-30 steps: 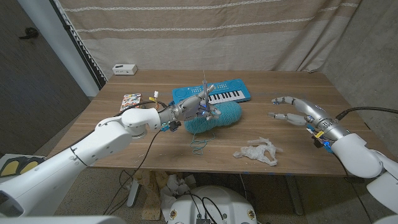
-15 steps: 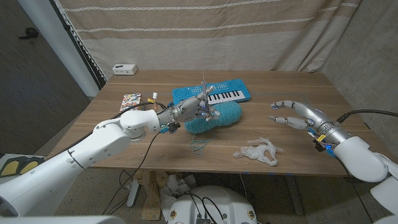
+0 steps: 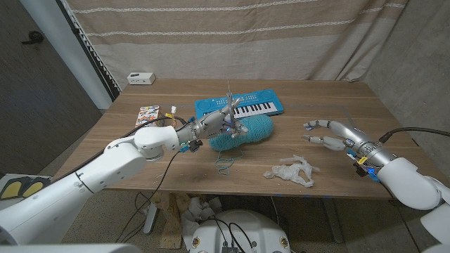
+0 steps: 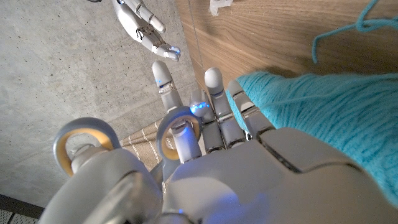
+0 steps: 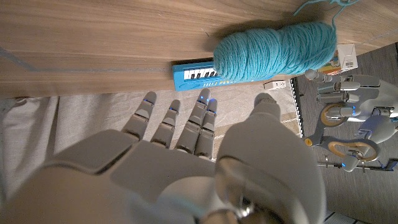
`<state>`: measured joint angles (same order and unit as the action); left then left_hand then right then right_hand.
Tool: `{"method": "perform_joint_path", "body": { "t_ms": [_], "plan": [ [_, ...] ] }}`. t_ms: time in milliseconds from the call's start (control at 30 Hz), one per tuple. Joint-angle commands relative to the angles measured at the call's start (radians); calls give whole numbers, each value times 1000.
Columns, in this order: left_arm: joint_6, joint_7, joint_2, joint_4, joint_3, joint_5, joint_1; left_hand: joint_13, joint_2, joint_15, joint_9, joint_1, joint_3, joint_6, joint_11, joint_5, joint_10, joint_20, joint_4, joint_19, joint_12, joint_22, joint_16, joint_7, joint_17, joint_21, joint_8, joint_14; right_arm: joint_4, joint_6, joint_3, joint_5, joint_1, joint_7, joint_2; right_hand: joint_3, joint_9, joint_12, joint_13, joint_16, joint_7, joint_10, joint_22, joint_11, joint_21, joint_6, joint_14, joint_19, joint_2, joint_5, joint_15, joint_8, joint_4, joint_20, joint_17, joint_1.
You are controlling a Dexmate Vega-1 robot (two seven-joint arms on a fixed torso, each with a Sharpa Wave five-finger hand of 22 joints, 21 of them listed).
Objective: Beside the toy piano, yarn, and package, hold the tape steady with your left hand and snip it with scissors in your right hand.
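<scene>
Scissors (image 3: 230,105) are in the left hand (image 3: 223,122), fingers through the grey-and-yellow handle loops and blades pointing straight up, just over the teal yarn (image 3: 247,131) in front of the blue toy piano (image 3: 242,106) mid-tabletop (image 3: 316,98). Right hand (image 3: 335,133) hovers open and empty over bare wood near the right edge, well apart from the yarn, with crumpled clear stuff (image 3: 292,171) near the front edge that could be the tape, can't really tell. A small colourful package (image 3: 148,114) sits toward the left edge, and the left hand blocks part of the yarn.
</scene>
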<state>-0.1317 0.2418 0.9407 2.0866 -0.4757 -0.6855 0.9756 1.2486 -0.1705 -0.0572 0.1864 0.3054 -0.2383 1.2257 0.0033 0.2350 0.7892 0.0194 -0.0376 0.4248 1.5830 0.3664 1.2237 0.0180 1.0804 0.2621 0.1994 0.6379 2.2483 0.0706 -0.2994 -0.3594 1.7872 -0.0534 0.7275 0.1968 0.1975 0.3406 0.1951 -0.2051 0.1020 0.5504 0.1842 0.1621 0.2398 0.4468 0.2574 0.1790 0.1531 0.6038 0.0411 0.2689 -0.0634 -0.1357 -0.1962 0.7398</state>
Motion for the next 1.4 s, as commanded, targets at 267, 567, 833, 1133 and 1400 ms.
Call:
{"method": "perform_joint_path", "body": {
  "t_ms": [267, 567, 833, 1133, 1400],
  "plan": [
    [44, -3, -4, -10, -2, 33, 21, 0, -3, -89, 2, 0, -111, 96, -131, 3, 131, -1, -94, 0, 4, 3, 2, 88, 3, -2, 1, 9, -6, -12, -3, 49, 18, -52, -9, -14, 2, 16, -1, -21, 15, 65, 2, 41, -6, 38, 48, 25, 5, -16, 90, 0, -13, 12, -1, 26],
    [40, -16, 6, 4, 7, 25, 42, 0, -3, -88, 2, -1, -111, 97, -130, 4, 131, -1, -94, 0, 4, 3, 2, 89, 1, -3, 1, 9, -17, -17, -9, 69, 19, -90, 17, -34, 1, 13, -2, -20, 12, 72, 2, 41, -7, 42, 53, 30, 20, -22, 90, -3, -26, 12, 0, 55],
    [56, -15, -3, -11, 4, 40, 36, 0, -2, -87, 2, -1, -111, 96, -131, 6, 134, -1, -93, 1, 4, 3, 5, 88, 5, -3, 1, 10, -42, -19, 7, 78, -5, -106, 44, -76, 0, 3, -4, -17, 3, 68, 3, 22, -9, 40, 59, 37, 39, -39, 92, -12, -45, 12, -1, 106],
    [60, -2, -11, -29, 0, 47, 19, 0, -3, -91, 2, -2, -111, 96, -132, 8, 135, -1, -92, 2, 4, 3, 2, 87, 0, -3, 1, 9, -100, 46, 9, 162, -39, -168, 95, -139, -1, -11, -4, -4, 18, 63, 3, 43, -13, 37, 57, 40, 42, -66, 97, -23, -64, 3, 0, 171],
    [44, 19, -14, -48, -12, 50, -3, 0, -2, -92, 2, -3, -111, 95, -131, 9, 134, -1, -92, 2, 4, 3, 5, 87, 2, -4, 0, 11, -149, 72, 17, 208, -58, -207, 131, -147, -1, -18, -4, -2, 21, 56, 3, 48, -14, 31, 54, 40, 38, -75, 104, -28, -59, -1, -1, 170]
  ]
}}
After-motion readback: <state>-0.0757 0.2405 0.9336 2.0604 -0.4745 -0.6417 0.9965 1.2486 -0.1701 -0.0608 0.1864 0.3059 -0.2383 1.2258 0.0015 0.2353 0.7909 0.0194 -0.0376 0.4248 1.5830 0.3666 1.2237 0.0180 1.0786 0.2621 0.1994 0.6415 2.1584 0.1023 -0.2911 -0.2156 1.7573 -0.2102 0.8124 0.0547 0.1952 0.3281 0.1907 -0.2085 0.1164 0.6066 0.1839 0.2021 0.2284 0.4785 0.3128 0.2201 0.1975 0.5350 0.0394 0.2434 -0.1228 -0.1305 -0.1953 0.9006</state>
